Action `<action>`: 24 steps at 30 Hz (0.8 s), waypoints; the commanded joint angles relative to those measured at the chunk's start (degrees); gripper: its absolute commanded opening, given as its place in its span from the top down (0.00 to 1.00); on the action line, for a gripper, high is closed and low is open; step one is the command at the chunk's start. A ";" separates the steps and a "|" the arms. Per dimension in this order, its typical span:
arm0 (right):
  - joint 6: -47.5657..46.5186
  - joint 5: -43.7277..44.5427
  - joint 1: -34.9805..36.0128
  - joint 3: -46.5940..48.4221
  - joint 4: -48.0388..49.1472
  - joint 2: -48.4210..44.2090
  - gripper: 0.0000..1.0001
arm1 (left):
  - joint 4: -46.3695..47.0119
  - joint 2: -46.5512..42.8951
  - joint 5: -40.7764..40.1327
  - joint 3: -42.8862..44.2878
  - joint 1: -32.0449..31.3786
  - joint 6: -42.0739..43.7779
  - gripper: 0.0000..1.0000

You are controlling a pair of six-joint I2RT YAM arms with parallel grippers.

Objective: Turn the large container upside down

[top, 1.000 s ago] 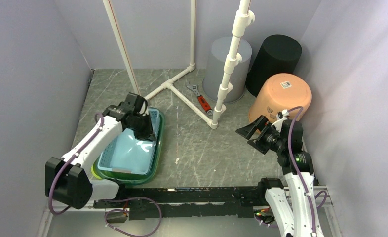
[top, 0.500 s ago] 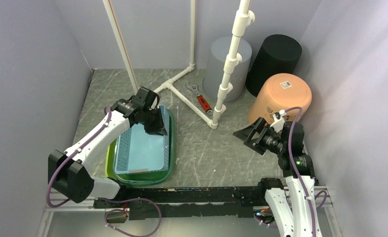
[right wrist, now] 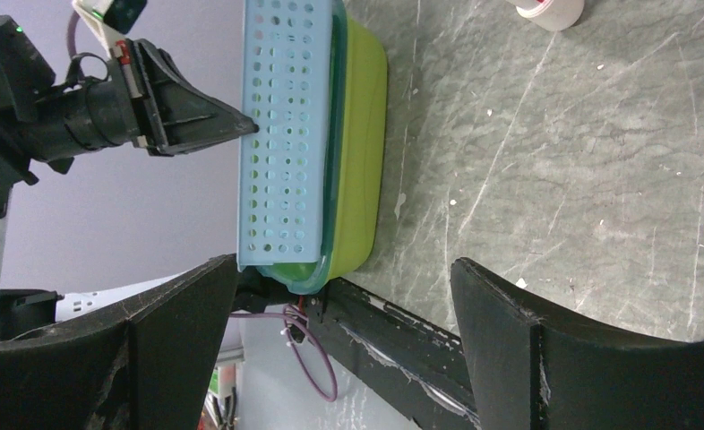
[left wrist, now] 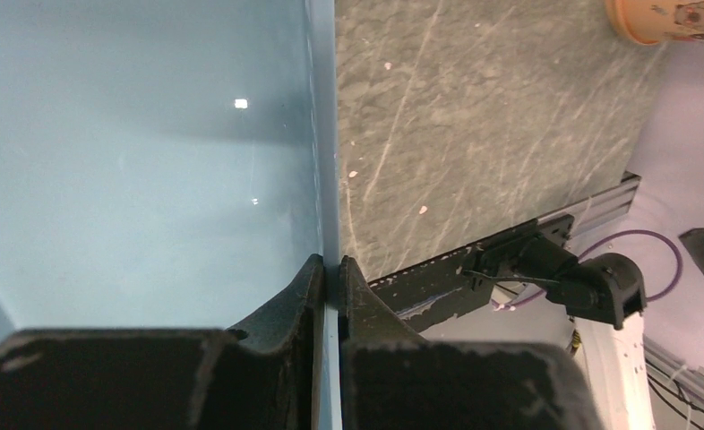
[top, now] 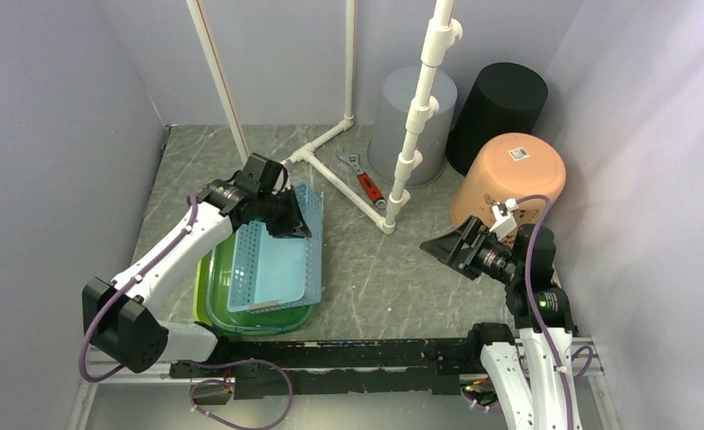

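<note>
A light blue perforated basket point(top: 272, 264) is held up, bottom down, over a lime green tub point(top: 207, 291) at the left front of the table. My left gripper point(top: 290, 219) is shut on the basket's far wall and holds that rim up. In the left wrist view the jaws point(left wrist: 330, 269) pinch the thin blue wall point(left wrist: 326, 134). My right gripper point(top: 447, 244) is open and empty, hovering at the right front, well apart from the basket. In the right wrist view the basket point(right wrist: 286, 116) and the tub point(right wrist: 366, 134) show between my spread fingers point(right wrist: 344, 264).
A white pipe frame point(top: 339, 184) lies and rises mid-table, with a red-handled wrench point(top: 364, 179) beside it. A grey bin point(top: 411, 121), a black bin point(top: 501, 112) and an upturned orange bucket point(top: 510, 179) stand at the back right. Walls close in on both sides.
My left gripper has moved right and lifted the blue basket's rim, raising the basket from flat in the tub, still bottom down. My right gripper has shifted slightly left.
</note>
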 commanded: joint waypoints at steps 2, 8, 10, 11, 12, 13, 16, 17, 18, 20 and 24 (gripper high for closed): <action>-0.11 0.54 0.26 0.57 1.87 0.04 0.07 | -0.45 2.74 -1.77 -2.16 -0.67 2.41 0.97; -1.05 1.13 0.24 0.89 1.14 1.11 0.07 | -2.21 6.29 -6.99 -0.90 -5.34 2.86 0.97; -1.00 1.24 0.22 0.86 1.26 1.15 0.07 | -1.49 7.26 -6.44 -0.63 -6.36 3.44 0.97; -0.96 1.31 0.27 0.74 1.40 1.23 0.07 | -0.46 7.65 -5.03 -0.87 -6.71 3.48 0.98; -0.90 1.41 0.31 0.76 1.34 1.31 0.07 | 0.38 8.04 -3.79 -1.11 -7.03 3.43 0.97; -0.92 1.64 0.30 0.71 1.16 1.48 0.07 | 0.52 8.43 -3.54 -1.16 -7.58 3.02 0.97; -1.52 2.64 0.25 1.36 -0.06 1.72 0.07 | -4.91 9.45 -12.11 0.96 -8.89 2.44 0.97; -1.68 2.92 0.34 1.59 -0.44 1.69 0.07 | -7.21 9.32 -14.47 1.85 -8.84 2.72 0.97; -1.69 3.06 0.29 1.64 -0.59 1.46 0.07 | -9.04 8.95 -18.05 2.48 -8.83 3.06 0.97; -1.38 3.13 0.23 1.22 -0.41 1.13 0.06 | -11.83 7.72 -22.50 3.85 -8.84 3.78 0.97; -1.34 3.08 0.28 0.75 -0.64 1.22 0.06 | -15.22 5.88 -26.72 6.04 -8.82 4.06 0.97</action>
